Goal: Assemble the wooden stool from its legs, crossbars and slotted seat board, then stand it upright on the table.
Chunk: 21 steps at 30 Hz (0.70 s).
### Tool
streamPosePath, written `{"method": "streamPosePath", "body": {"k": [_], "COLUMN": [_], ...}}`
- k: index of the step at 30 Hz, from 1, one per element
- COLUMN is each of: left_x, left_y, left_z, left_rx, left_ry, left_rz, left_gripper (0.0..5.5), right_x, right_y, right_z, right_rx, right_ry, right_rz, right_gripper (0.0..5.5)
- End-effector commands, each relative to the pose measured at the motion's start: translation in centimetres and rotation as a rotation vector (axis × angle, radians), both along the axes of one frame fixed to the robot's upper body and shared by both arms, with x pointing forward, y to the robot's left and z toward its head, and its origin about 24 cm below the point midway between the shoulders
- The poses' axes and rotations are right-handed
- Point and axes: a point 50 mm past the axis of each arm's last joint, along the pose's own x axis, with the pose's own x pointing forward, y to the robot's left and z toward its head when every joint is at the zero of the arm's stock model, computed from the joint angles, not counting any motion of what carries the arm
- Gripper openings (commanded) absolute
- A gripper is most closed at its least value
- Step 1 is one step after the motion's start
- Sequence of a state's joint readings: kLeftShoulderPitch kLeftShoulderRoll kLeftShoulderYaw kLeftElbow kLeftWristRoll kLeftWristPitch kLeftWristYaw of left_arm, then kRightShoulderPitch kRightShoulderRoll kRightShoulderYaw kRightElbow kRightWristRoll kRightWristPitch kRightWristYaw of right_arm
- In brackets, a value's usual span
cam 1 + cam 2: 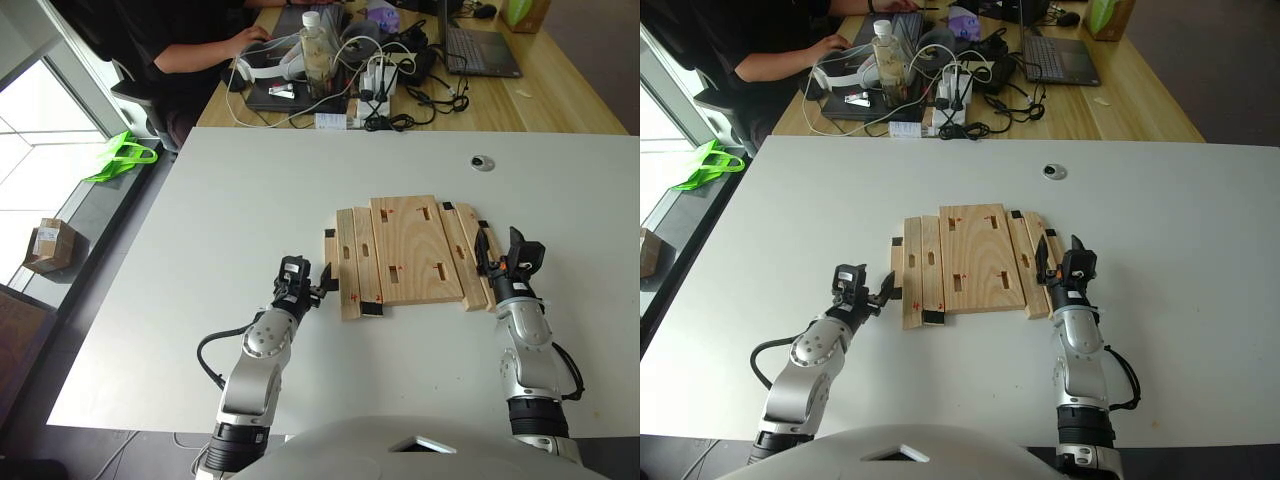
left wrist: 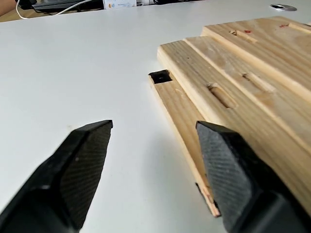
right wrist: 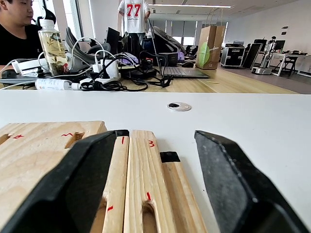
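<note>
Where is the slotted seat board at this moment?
In the head views the slotted seat board lies flat near the middle of the white table, with narrower wooden pieces along both sides, between the left gripper and the right gripper.

Open-plan office, white table (image 1: 250, 200) up front, wooden desk (image 1: 560, 100) beyond crowded with a laptop (image 1: 480, 50), tangled cables (image 1: 385, 75), a bottle (image 1: 316, 50), more desks (image 3: 291, 58) under ceiling strip lights (image 3: 194, 6)

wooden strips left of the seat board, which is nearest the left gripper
The outermost strip, at the far left: the open left gripper is right at its near end. The slotted strip lies farther in.
</note>
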State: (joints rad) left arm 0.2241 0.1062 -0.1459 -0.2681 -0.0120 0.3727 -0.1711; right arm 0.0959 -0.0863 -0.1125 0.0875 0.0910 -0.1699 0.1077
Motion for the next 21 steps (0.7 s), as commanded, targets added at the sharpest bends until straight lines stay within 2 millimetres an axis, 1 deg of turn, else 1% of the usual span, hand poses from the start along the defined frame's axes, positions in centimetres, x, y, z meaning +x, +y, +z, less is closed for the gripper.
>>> {"method": "streamPosePath", "body": {"k": [1, 4, 7, 13, 15, 21], "left_x": [-0.6, -1.0, -0.9, -0.3, -0.2, -0.8], "left_y": [-0.5, 0.0, 0.8, 1.3, 1.2, 1.3], "left_z": [-0.6, -1.1, -1.1, 0.6, 0.8, -0.3], "left_rx": [-0.027, 0.018, 0.044, -0.001, -0.004, 0.039], "left_ry": [0.087, 0.133, 0.142, 0.065, 0.061, 0.134], "left_rz": [-0.065, -0.076, -0.045, -0.006, -0.019, -0.048], "left_gripper": [3.21, 3.21, 3.21, 3.21, 3.21, 3.21], "right_x": [0.0, 0.0, 0.0, 0.1, 0.0, 0.1], "right_y": [-0.1, -0.2, -0.2, -0.2, -0.3, -0.4], "right_z": [0.0, 0.0, 0.0, 0.0, 0.0, 0.0], "right_rx": [-0.005, -0.006, -0.006, -0.009, -0.01, -0.016], "right_ry": [0.001, -0.001, 0.0, 0.0, -0.001, 0.002], "right_rz": [-0.01, -0.012, -0.015, -0.014, -0.022, -0.022], "right_gripper": [3.0, 3.0, 3.0, 3.0, 3.0, 3.0]}}
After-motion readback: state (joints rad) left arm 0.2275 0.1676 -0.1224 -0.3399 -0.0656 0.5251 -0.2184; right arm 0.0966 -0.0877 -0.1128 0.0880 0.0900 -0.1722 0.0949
